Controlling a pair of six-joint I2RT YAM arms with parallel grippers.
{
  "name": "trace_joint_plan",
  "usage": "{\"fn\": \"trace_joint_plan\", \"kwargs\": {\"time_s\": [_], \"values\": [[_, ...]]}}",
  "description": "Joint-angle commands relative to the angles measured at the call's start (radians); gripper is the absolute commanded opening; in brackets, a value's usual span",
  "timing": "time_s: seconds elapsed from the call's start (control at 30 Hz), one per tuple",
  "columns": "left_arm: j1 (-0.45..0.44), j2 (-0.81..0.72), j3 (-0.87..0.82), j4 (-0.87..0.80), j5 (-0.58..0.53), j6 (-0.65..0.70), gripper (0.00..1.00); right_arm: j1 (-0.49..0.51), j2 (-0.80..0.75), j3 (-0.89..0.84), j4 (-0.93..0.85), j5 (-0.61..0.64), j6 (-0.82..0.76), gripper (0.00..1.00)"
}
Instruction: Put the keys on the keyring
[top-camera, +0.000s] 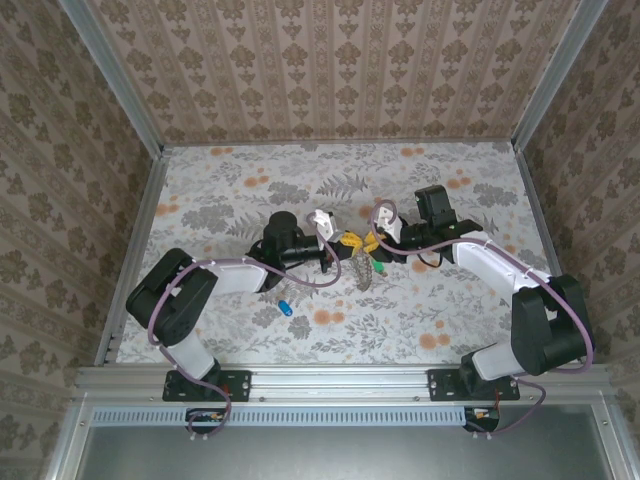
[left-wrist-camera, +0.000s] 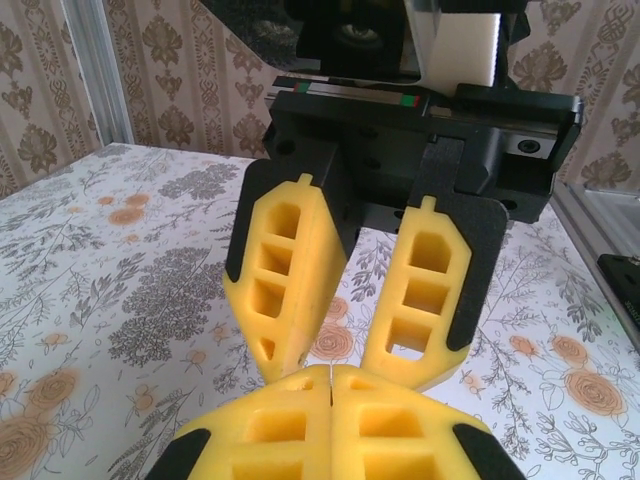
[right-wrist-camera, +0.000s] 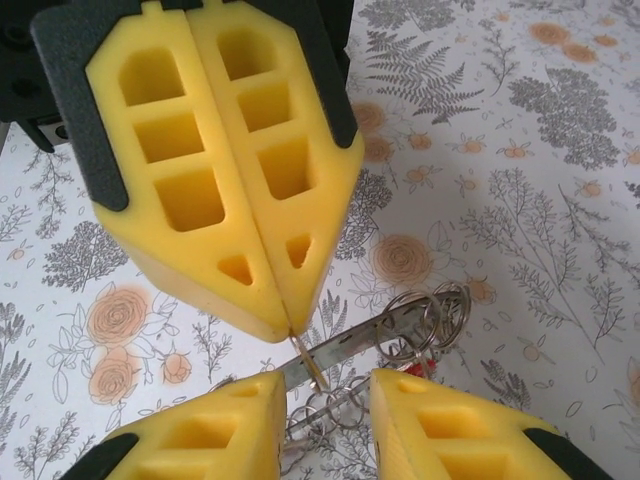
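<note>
Floral tabletop (right-wrist-camera: 560, 200), where the left gripper (right-wrist-camera: 290, 330) is seen clenched and the right gripper (right-wrist-camera: 328, 388) parted, keys (right-wrist-camera: 340, 350) hanging from the former's tips between the latter's.

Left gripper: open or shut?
Shut. On the left gripper, both yellow fingers press together with no gap.

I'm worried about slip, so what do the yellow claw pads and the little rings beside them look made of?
The pads look like matte yellow foam or soft moulded plastic: dull surface, hollow pockets, black hard-looking backing. The rings look like polished steel wire: thin, silvery, with bright glints. Which metal exactly, the look leaves open.
</note>
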Motion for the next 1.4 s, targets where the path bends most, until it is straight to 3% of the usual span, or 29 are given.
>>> {"fn": "trace_joint_plan", "kwargs": {"time_s": [0.0, 0.1, 0.33, 0.4, 0.43, 0.53, 0.63, 0.77, 1.1, 1.37], "values": [[0.008, 0.011, -0.003, 0.082, 0.031, -0.028, 0.00, -0.006, 0.025, 0.010, 0.037, -0.044, -0.013, 0.28], [0.008, 0.016, 0.001, 0.084, 0.035, -0.030, 0.00, -0.009, 0.030, 0.007, 0.071, -0.061, 0.009, 0.25], [0.011, 0.009, -0.007, 0.072, 0.012, -0.027, 0.00, -0.020, 0.001, -0.001, 0.045, -0.060, 0.008, 0.00], [0.016, 0.003, -0.011, 0.048, 0.011, -0.025, 0.02, -0.020, -0.019, -0.005, 0.027, -0.052, 0.006, 0.00], [0.020, -0.004, -0.015, 0.030, 0.005, -0.025, 0.14, -0.020, -0.032, -0.003, 0.009, -0.042, 0.007, 0.00], [0.026, -0.034, -0.033, -0.029, -0.009, 0.001, 0.31, -0.016, -0.083, -0.009, -0.037, -0.008, 0.018, 0.00], [0.028, -0.084, -0.018, -0.182, -0.019, 0.066, 0.38, -0.002, -0.116, 0.001, -0.096, 0.039, 0.024, 0.00], [0.024, -0.150, 0.004, -0.349, -0.035, 0.143, 0.40, 0.035, -0.155, 0.011, -0.164, 0.135, 0.018, 0.00], [-0.024, -0.247, 0.039, -0.569, -0.086, 0.260, 0.41, 0.146, -0.220, 0.076, -0.299, 0.367, -0.005, 0.00], [-0.045, -0.230, 0.044, -0.493, -0.133, 0.260, 0.42, 0.206, -0.210, 0.112, -0.368, 0.438, -0.012, 0.00]]}}
